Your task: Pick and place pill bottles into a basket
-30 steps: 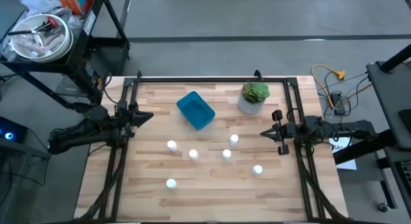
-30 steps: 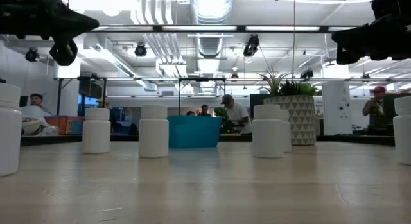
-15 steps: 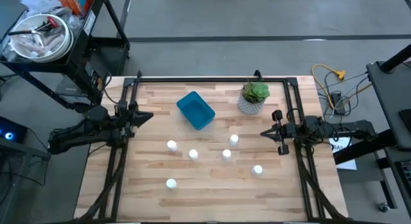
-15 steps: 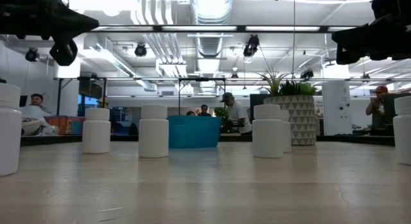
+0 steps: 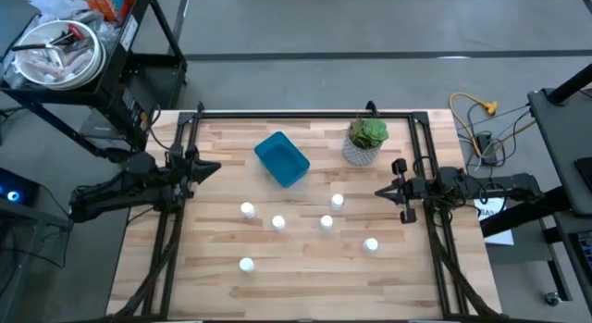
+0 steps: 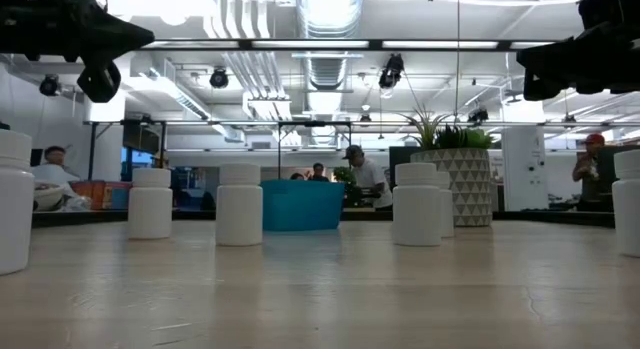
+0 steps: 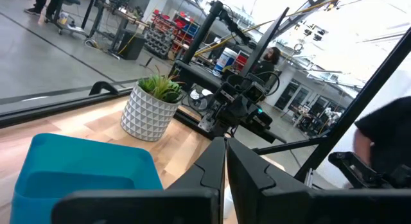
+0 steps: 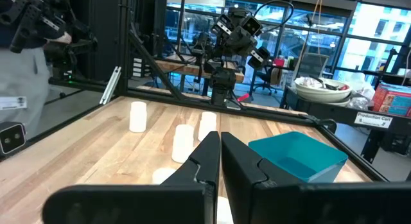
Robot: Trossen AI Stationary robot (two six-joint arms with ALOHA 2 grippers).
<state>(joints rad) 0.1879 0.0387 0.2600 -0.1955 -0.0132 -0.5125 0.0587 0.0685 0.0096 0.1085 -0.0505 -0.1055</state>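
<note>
The left gripper (image 5: 211,167) has its two fingers pressed together to a point, holding nothing, and hangs above the table's left edge about midway along it; in its wrist view the closed fingers (image 7: 218,166) aim across the table toward the basket (image 7: 87,169) and the plant pot (image 7: 151,108) beyond it. The right gripper (image 5: 381,191) is likewise closed tight and empty, raised over the right edge of the table (image 5: 305,286), its fingers (image 8: 215,153) aimed inward at the bottles. The pill bottles stand upright on the bare wood between the two grippers, none touched by either: one (image 5: 338,202) is the nearest to the right gripper, just inward of its tips; one (image 5: 326,222) sits a little nearer the front edge; one (image 5: 371,244) lies toward the front right corner; one (image 5: 278,223) stands near the table's middle; one (image 5: 247,210) is just to its left, the nearest to the left gripper yet well apart from it; one (image 5: 246,264) stands alone toward the front left. The blue basket (image 5: 281,158), turned at an angle, lies toward the back edge, left of the plant pot (image 5: 363,142), apart from every bottle and holding none
</note>
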